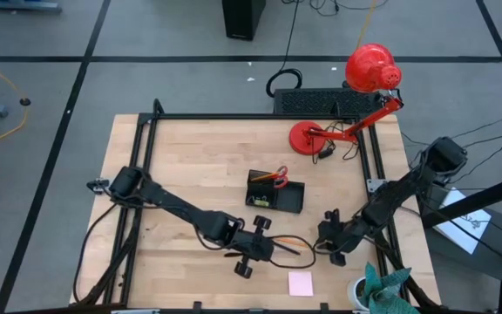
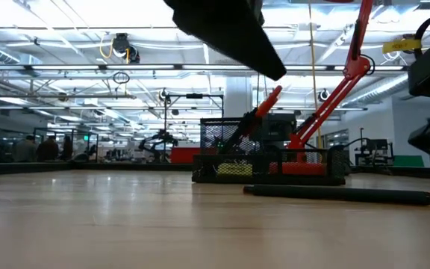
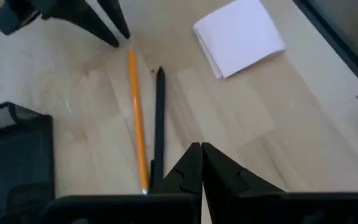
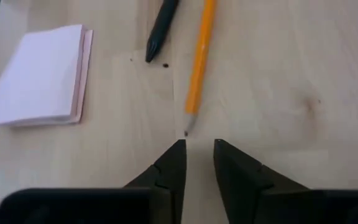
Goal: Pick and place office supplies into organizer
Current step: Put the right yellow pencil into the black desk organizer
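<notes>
While my arms crowd the desk's [image 1: 190, 166] near edge, my left gripper [image 3: 201, 152] is pressed together, empty, beside the pen [image 3: 159, 124] and pencil [image 3: 137, 118]; their near ends are hidden. My right gripper [image 4: 199, 149] stands slightly parted at the pencil's tip. The sticky-note pad [image 4: 39, 74] lies nearby; the organizer [image 1: 274, 192] sits mid-desk, contents unclear.

I see orange pencil [image 4: 199, 59] lying flat on the wood, point toward the right | black pen [image 4: 162, 28] flat just beside it, nearly parallel | pale pink sticky-note pad [image 1: 301, 283] flat, near the front edge | black mesh organizer [image 1: 275, 194] mid-table, red-handled scissors [image 1: 273, 176] standing in its taller section
</notes>
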Controlling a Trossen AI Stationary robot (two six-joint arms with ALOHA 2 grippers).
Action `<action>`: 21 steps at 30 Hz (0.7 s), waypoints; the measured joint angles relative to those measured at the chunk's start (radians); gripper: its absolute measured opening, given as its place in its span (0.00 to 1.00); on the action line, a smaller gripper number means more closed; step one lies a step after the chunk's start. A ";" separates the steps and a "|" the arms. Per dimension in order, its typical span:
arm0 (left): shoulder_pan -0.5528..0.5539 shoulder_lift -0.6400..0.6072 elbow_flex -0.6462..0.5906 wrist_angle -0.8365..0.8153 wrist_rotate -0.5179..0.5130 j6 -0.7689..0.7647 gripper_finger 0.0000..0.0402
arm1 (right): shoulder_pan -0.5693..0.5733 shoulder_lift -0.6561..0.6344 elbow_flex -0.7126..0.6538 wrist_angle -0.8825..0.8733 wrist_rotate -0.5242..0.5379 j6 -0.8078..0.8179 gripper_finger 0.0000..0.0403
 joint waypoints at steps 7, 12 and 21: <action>-0.016 -0.019 0.000 -0.030 -0.008 -0.028 0.07 | -0.005 0.097 -0.003 0.228 -0.001 -0.106 0.07; -0.026 -0.024 -0.001 -0.059 -0.008 -0.055 0.08 | -0.021 0.206 0.014 0.378 0.001 -0.166 0.01; -0.045 -0.023 -0.001 -0.076 -0.008 -0.105 0.08 | -0.087 0.339 0.157 0.386 -0.047 -0.280 0.01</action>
